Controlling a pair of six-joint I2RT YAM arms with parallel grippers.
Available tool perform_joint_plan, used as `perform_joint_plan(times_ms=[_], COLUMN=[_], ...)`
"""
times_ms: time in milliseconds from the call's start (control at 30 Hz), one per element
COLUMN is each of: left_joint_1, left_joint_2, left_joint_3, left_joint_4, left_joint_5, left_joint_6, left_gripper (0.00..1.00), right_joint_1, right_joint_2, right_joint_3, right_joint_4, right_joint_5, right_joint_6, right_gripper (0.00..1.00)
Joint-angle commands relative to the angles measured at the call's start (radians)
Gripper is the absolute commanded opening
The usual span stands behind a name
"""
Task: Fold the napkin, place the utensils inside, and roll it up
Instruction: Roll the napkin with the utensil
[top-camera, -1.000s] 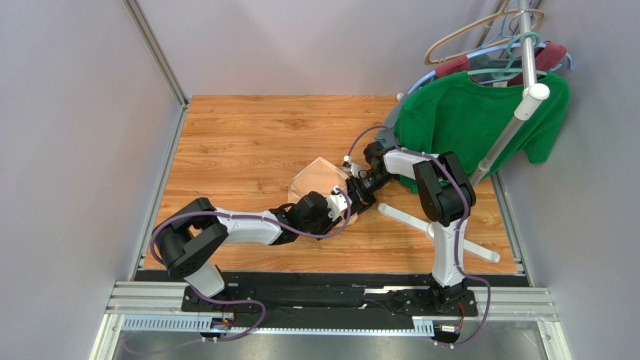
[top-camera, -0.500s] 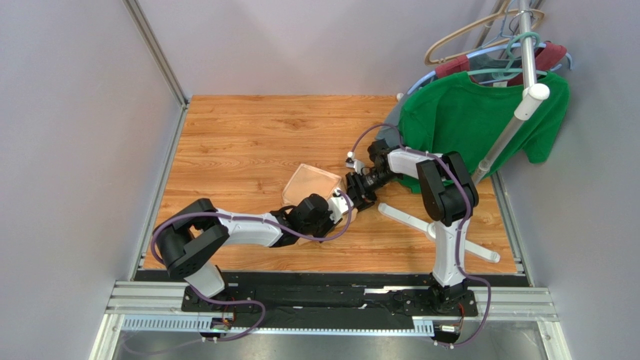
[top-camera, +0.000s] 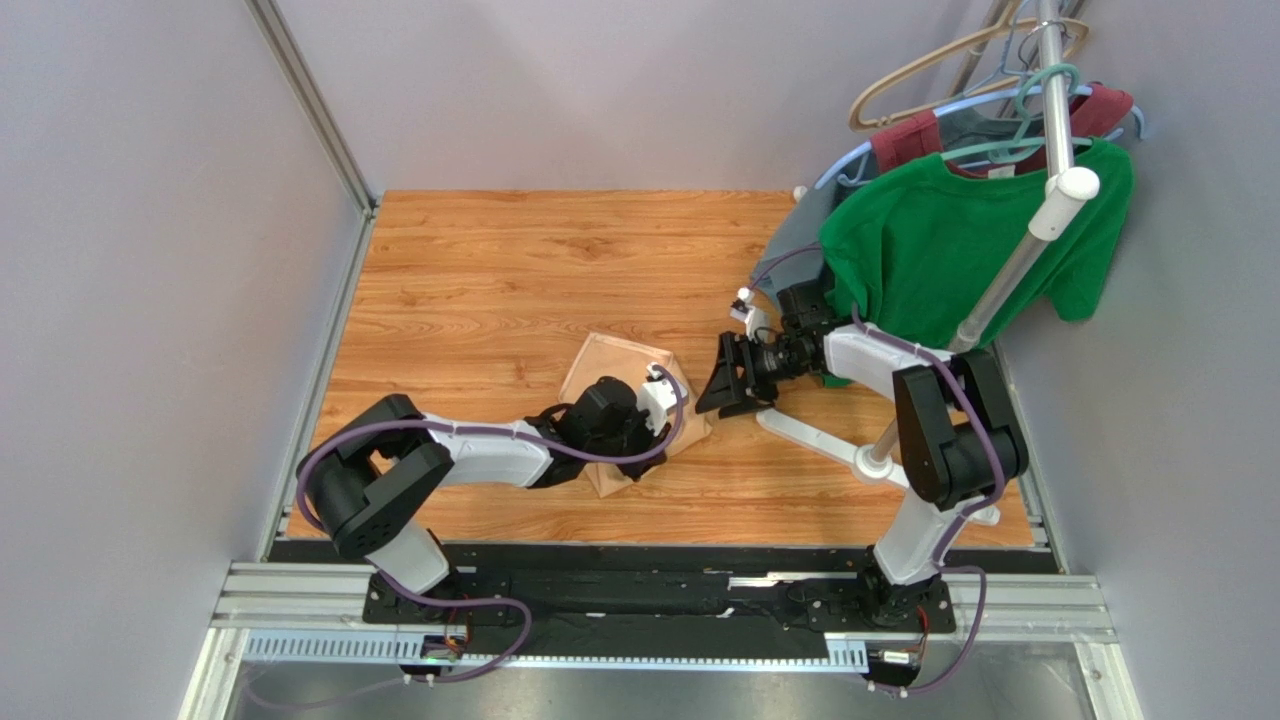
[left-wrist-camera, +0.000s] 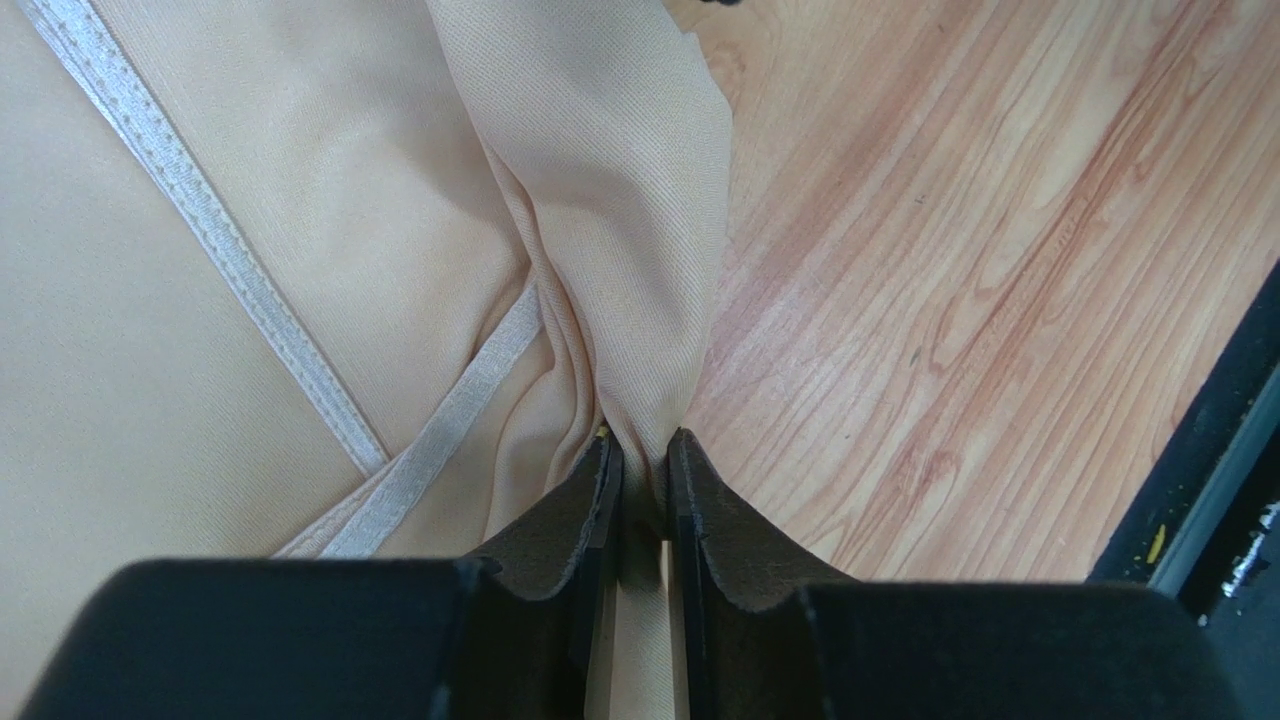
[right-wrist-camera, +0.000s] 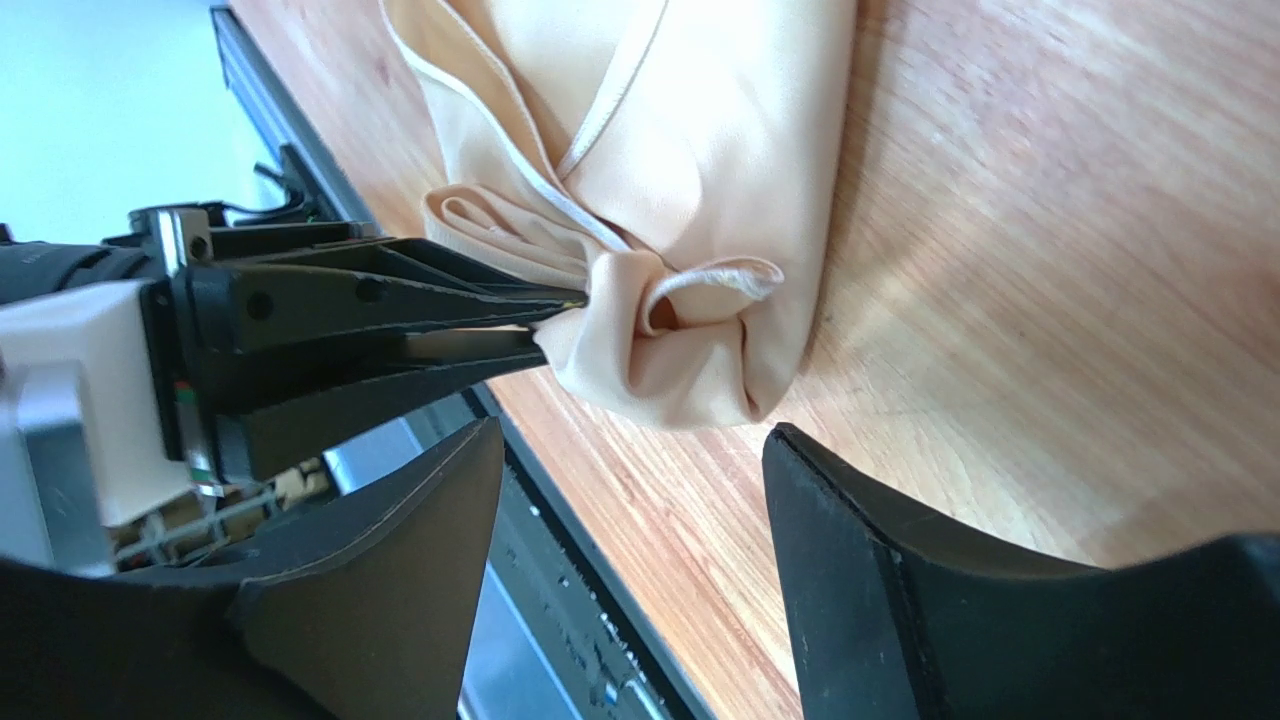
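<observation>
The peach-tan napkin (top-camera: 609, 368) lies bunched and partly folded on the wooden table. Its pale hem (left-wrist-camera: 226, 240) crosses the left wrist view. My left gripper (top-camera: 672, 432) is shut on a gathered fold at the napkin's near right end, and the cloth (left-wrist-camera: 631, 225) runs up from between the two dark pads. In the right wrist view the pinched end (right-wrist-camera: 676, 300) curls into a loose roll beside the left gripper (right-wrist-camera: 564, 318). My right gripper (top-camera: 718, 393) stands open just right of the napkin, holding nothing, its jaws wide apart (right-wrist-camera: 631, 450). The utensils are out of view.
A green T-shirt (top-camera: 962, 240) hangs from a white rack at the back right among several hangers. The rack's legs (top-camera: 819, 435) lie on the table under the right arm. A black rail (top-camera: 661, 563) runs along the near edge. Grey walls enclose both sides.
The right gripper has let go of the napkin, opened wide and risen a little. The left gripper has closed on the cloth, and the napkin still lies on the table.
</observation>
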Motion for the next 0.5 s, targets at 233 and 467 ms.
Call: perform_joint_plan(times_ms=[233,467], left_joint_1=[0.070,0.122], left_joint_2=[0.032,0.081], left_joint_3=[0.011,0.063], left_joint_4=[-0.211,-0.304], left_joint_5=[0.196,0.282], left_joint_6=[-0.059,-0.079], left_gripper=[0.20,0.19], right_joint_1=[0.059,0.254], right_joint_2=[-0.330,-0.579], right_joint_3=[-0.282,-0.416], right_joint_4=[0.383,0.575], right_joint_5=[0.120,0.337], right_joint_6=[-0.012,-0.133], right_gripper=[0.68,0.69])
